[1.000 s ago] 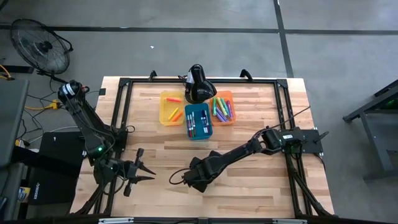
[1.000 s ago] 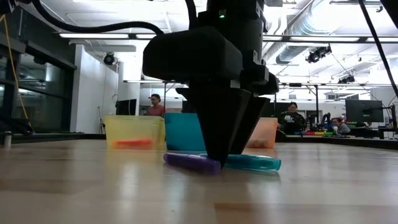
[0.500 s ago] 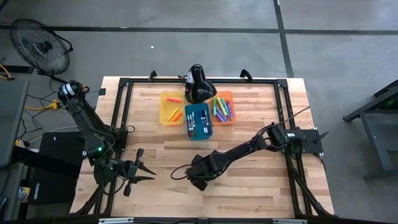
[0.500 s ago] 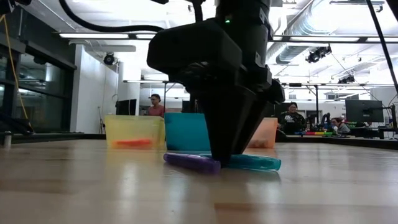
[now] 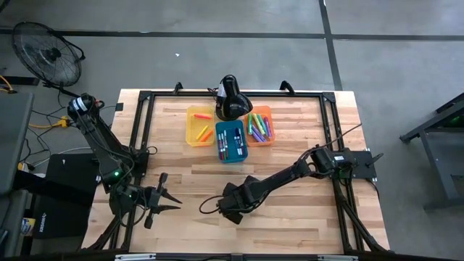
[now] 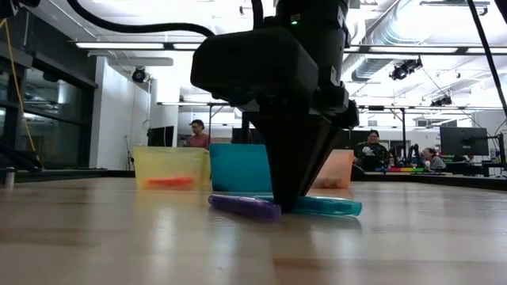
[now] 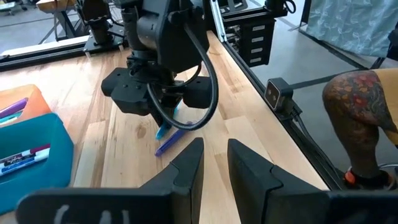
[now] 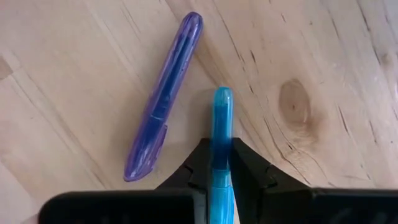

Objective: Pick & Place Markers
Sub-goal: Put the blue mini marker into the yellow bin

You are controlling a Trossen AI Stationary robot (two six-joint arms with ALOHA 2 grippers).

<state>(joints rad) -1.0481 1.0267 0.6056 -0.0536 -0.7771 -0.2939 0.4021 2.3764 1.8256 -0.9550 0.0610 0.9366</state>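
Observation:
A teal marker [image 8: 221, 118] and a purple marker [image 8: 165, 99] lie side by side on the wooden table near its front middle; both also show in the low view, the teal marker [image 6: 333, 207] and the purple marker [image 6: 244, 207]. My right gripper [image 5: 232, 209] stands over them, pointing down, shut on the teal marker. My left gripper [image 5: 171, 201] waits open and empty near the front left; it also shows in the left wrist view [image 7: 214, 163]. Other markers lie in the yellow bin [image 5: 199, 125], the blue bin [image 5: 231, 142] and the orange bin [image 5: 260, 125]. My right gripper pinches the teal marker's barrel [image 8: 221, 146] between its two fingers, one on each long side. The fingers come from above, pointing down, and lie across the marker. The marker lies flat on the table, its free end [image 8: 222, 93] sticking out past the fingers.
The three bins stand together at the far middle of the table, with a black camera [image 5: 230, 98] behind them. A black frame rail [image 5: 328, 130] runs along the table's edges. A person's leg [image 7: 360, 118] shows beyond the table's edge.
My right gripper has shifted a little toward the table's right edge, staying low over the teal marker. The teal marker has slid slightly to the right along the table. The purple marker has stayed put.

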